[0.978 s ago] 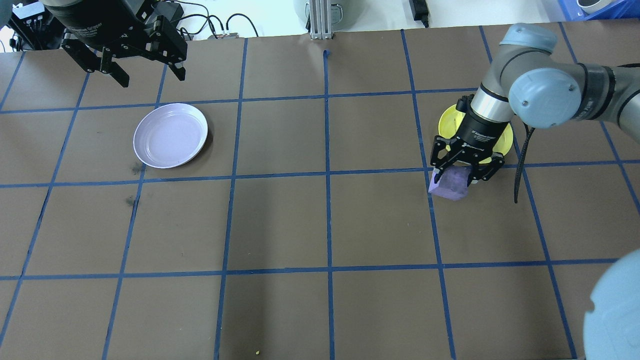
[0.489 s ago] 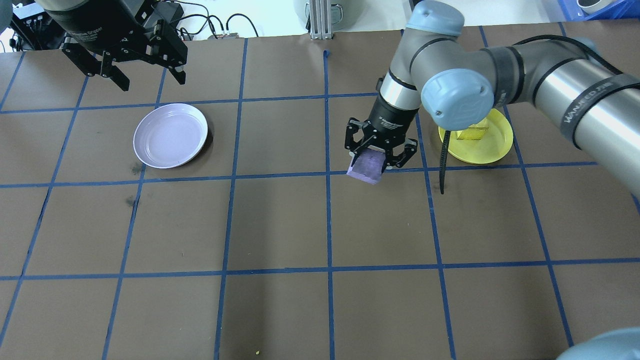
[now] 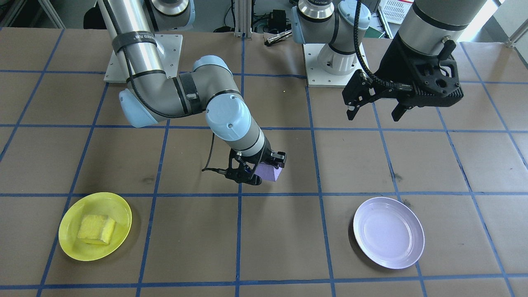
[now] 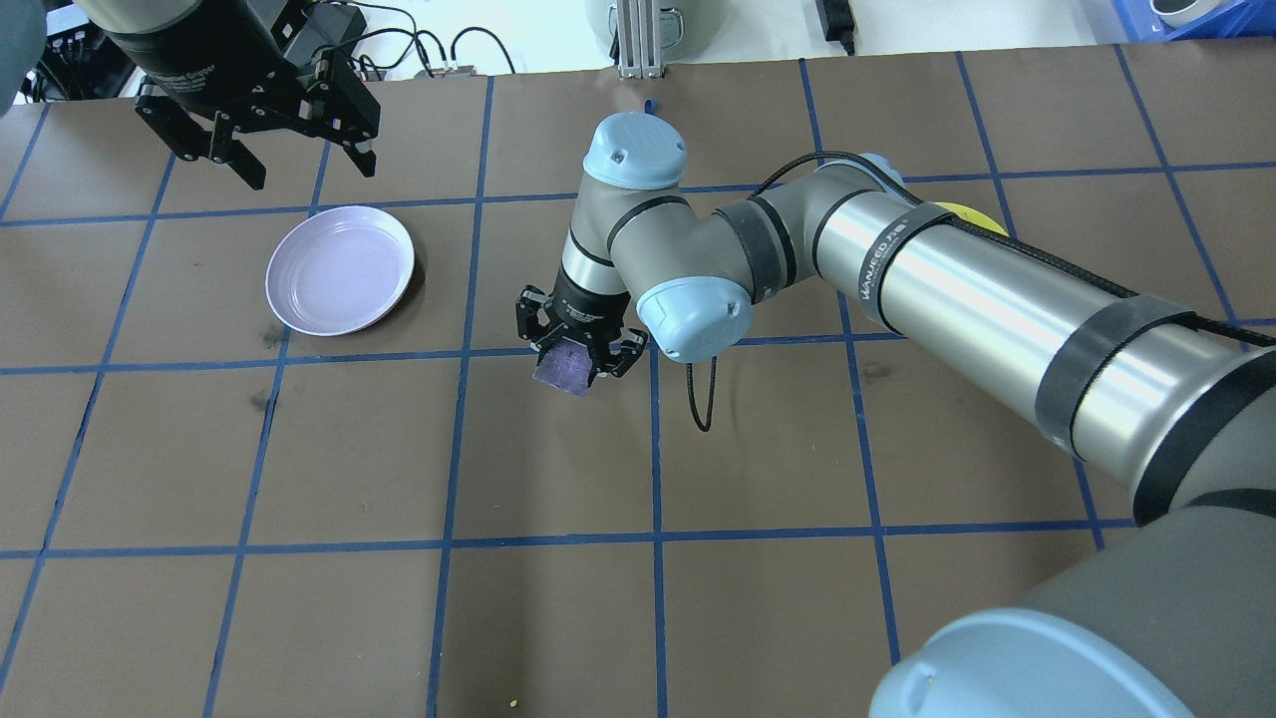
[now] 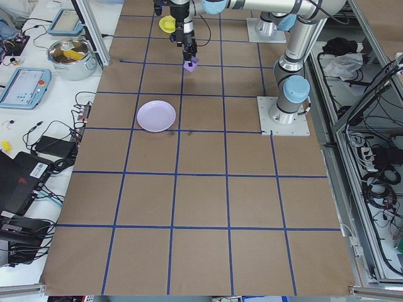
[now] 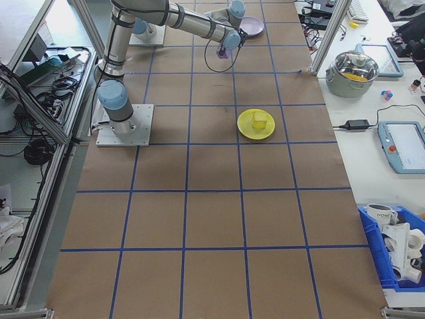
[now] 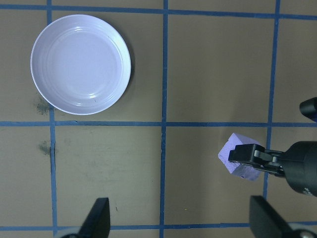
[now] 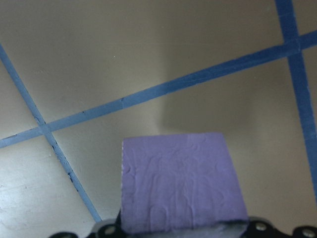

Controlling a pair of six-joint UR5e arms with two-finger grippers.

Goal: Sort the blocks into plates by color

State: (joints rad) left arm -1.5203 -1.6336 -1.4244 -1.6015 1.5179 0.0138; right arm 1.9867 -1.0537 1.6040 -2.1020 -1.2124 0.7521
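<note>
**Purple block held mid-tabletop, yellow block in its plate**

We see the right hand (image 4: 578,351) clamped on the purple block (image 4: 564,366), fingers on two opposite sides, block sticking out below the fingertips. In the overhead view it sits near the middle of the tabletop (image 4: 558,618), just by a crossing of blue tape lines (image 4: 653,449). The right wrist view shows the block above the paper with its shadow cast on the surface, so we read it as lifted, not resting. The right arm (image 4: 957,289) reaches long across from the right side.

The lavender plate (image 4: 341,269) lies well apart from the block, toward the robot's left, with nothing in it. The left wrist view shows this plate at upper left and the held block at lower right, a tape line running between them.

The yellow plate (image 3: 95,232) is on the robot's right side of the tabletop. The yellow block (image 3: 97,229) lies inside it, roughly centred. In the overhead view the right arm hides most of this plate; only a sliver of rim shows.

The left hand (image 4: 289,160) hangs above the tabletop at the far left corner, beyond the lavender plate, fingers spread wide and gripping nothing.
</note>
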